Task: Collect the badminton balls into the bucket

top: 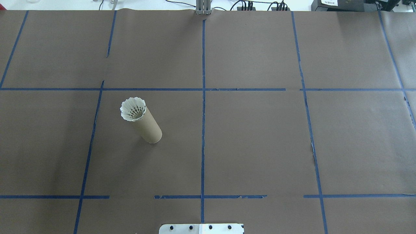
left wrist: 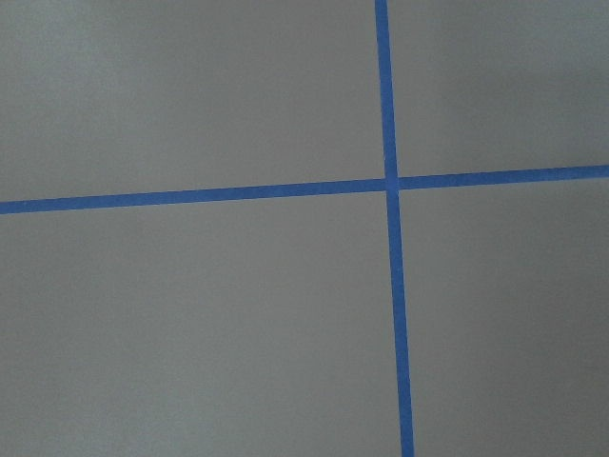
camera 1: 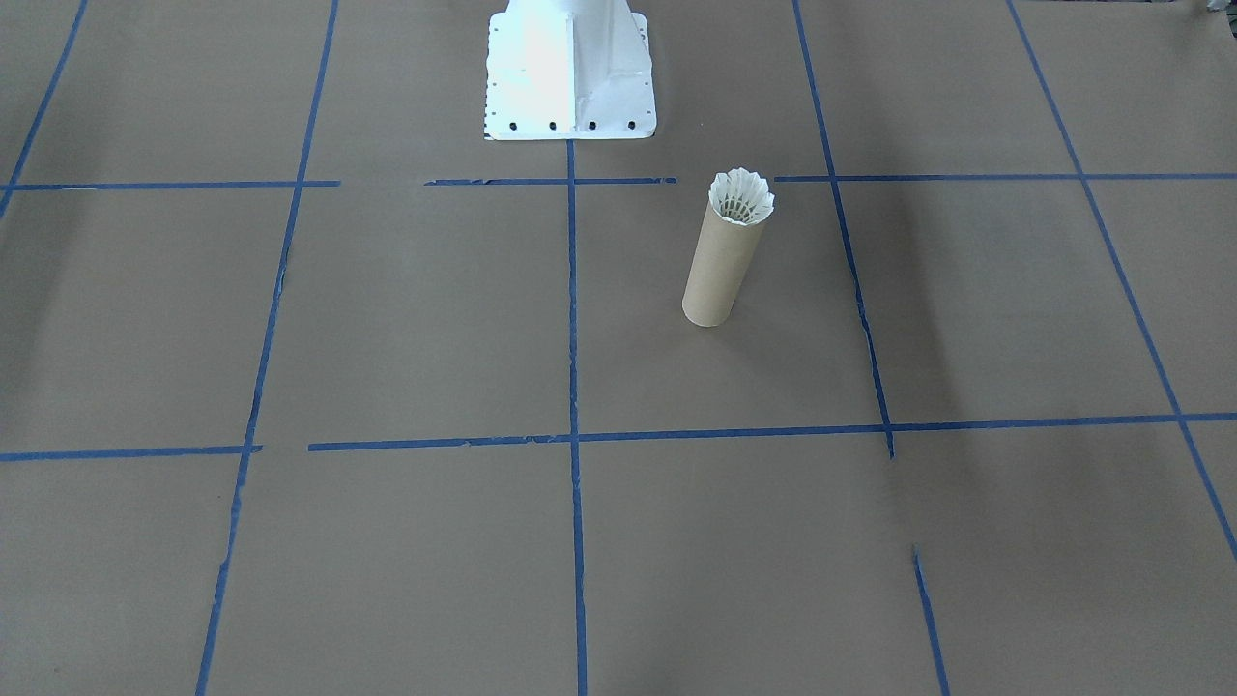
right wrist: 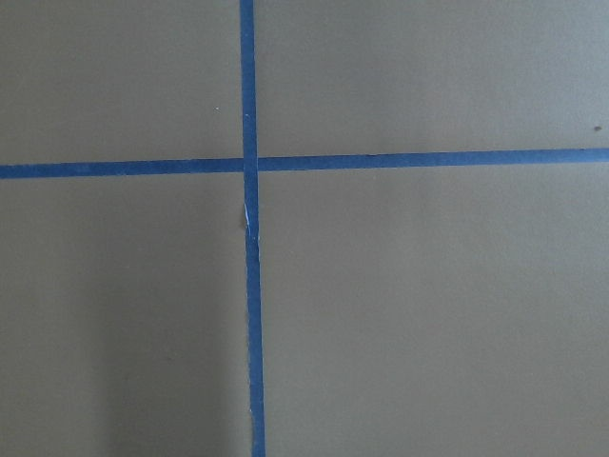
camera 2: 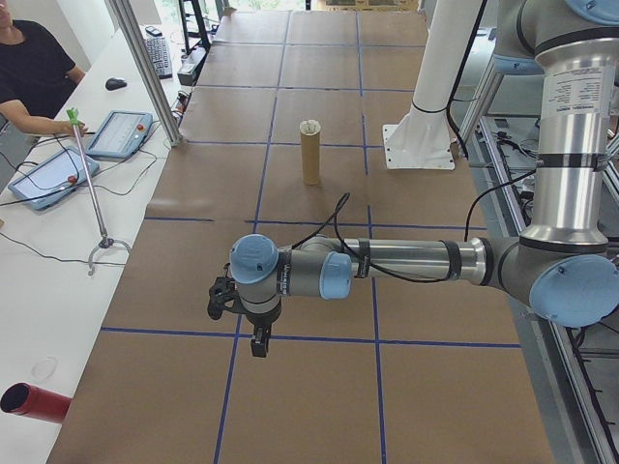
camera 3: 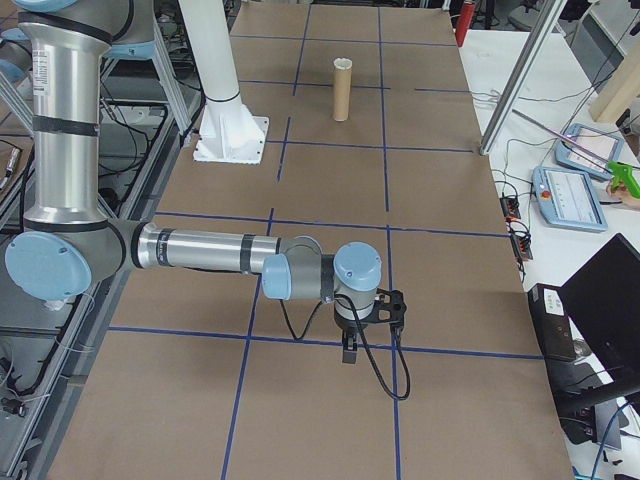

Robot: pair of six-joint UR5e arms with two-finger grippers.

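So the counter (top: 247,139) is covered in matte brown paper, smooth and flat, split into big rectangles by thin blue tape (top: 203,97) that's a bit ragged and broken in spots.

Going left to right in the overhead view: the tube (top: 150,125) stands upright on the robot's left half, inside one taped rectangle, touching no line. It's a plain brown cardboard cylinder, tall and narrow. The shuttlecock (top: 133,109) sits in its top opening, and its white feather skirt flares out in a scalloped ring just over the rim, with the lacy ribbing visible down inside. The cork tip is hidden in the tube.

Further right there's just more paper and tape. The white metal base (top: 201,228) pokes in at the bottom edge, a flat plate with bolt holes.

The left arm (camera 2: 406,261) shows in the left side view, stretched low over the near end of the counter, well apart from the tube. The right arm (camera 3: 210,250) does the same at the other end. Both wrist cameras show only paper and a tape cross, so I can't tell whether either set of jaws is open or closed.
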